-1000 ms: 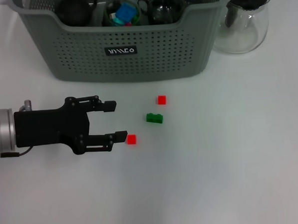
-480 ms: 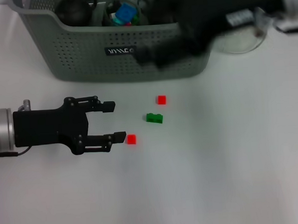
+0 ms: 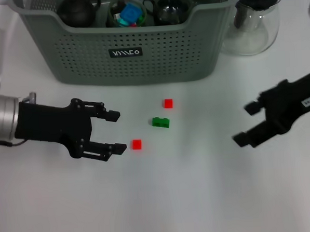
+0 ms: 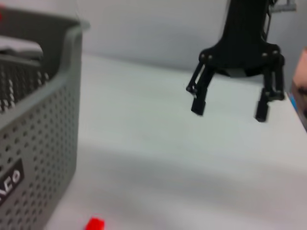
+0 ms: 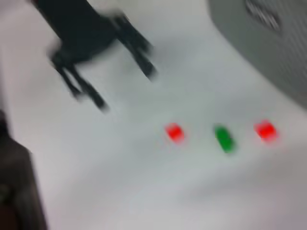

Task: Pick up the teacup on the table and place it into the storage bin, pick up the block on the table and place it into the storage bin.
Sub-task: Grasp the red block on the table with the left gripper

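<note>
We find the left gripper [image 3: 114, 131] spread wide and empty, low over the table [image 3: 164, 198], its nearer fingertip just beside a red block [image 3: 136, 144], apparently lined up for a pick. The right gripper [image 3: 249, 124] hovers well apart, also spread and empty. A green block [image 3: 161, 122] and a second red block [image 3: 168, 103] lie between them. The storage bin [image 3: 131, 52] behind already holds dark teacups [image 3: 79, 8]; no teacup remains on the table

The head camera looks steeply down on the table [image 3: 201, 197]; both wrist cameras sit low, facing each other, sharing the small blocks and basket [image 3: 131, 55].
</note>
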Robot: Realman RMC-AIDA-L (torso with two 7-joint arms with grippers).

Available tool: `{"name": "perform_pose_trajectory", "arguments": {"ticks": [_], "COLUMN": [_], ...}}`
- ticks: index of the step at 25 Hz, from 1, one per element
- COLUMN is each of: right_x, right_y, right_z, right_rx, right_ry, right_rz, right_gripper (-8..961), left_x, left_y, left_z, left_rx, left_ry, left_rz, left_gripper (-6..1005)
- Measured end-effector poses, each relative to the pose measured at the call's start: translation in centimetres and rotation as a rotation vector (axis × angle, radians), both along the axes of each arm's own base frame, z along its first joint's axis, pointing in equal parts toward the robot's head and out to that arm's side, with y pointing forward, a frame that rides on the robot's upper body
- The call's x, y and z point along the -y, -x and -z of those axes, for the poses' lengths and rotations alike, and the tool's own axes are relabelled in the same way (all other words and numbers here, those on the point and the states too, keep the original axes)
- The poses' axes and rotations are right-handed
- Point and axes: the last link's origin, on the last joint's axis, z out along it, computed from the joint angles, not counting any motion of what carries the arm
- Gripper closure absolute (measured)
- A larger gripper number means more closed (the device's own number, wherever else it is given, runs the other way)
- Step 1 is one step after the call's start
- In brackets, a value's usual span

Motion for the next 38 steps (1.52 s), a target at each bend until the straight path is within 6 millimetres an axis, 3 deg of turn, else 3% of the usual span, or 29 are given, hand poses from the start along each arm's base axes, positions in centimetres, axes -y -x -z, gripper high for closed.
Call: {"name": "perform_pose_trajectory", "arguments": {"ticks": [8,15,20,24,33,38], "right_x": [-0.8,-0.9,-0.9,-1.0,-1.1,-1.1], "right_y": [-1.7,-1.6,-1.4,-1.3,-1.4,-1.4], "right_z": [0.1,0.5,0.6,0.9,1.2,1.2], "right_rx": [0.142,0.145,0.143,0.140,0.138,0.135], "right_ry": [-0.012,-0.002,0.009,0.020,0.028,0.026], "right_rz": [0.088,0.103,0.106,0.109,0.113,0.110], "right_gripper": [12,11,11,11,11,11], "left_x": [-1.7,-2.6,-3.0,-3.5,-3.1,-2.8], "left_y": [-2.7,-6.9,-8.6,-9.4,-9.7,-9.9], "left_z": [0.7,4.1,5.7,7.1,8.1,8.8], "left_rx": [-0.184,-0.494,-0.619,-0.713,-0.752,-0.757], "left_ry": [0.080,0.116,0.113,0.076,0.075,0.072], "left_rz": [0.055,0.127,0.138,0.141,0.152,0.156], "left_gripper": [237,237,237,237,237,380]}}
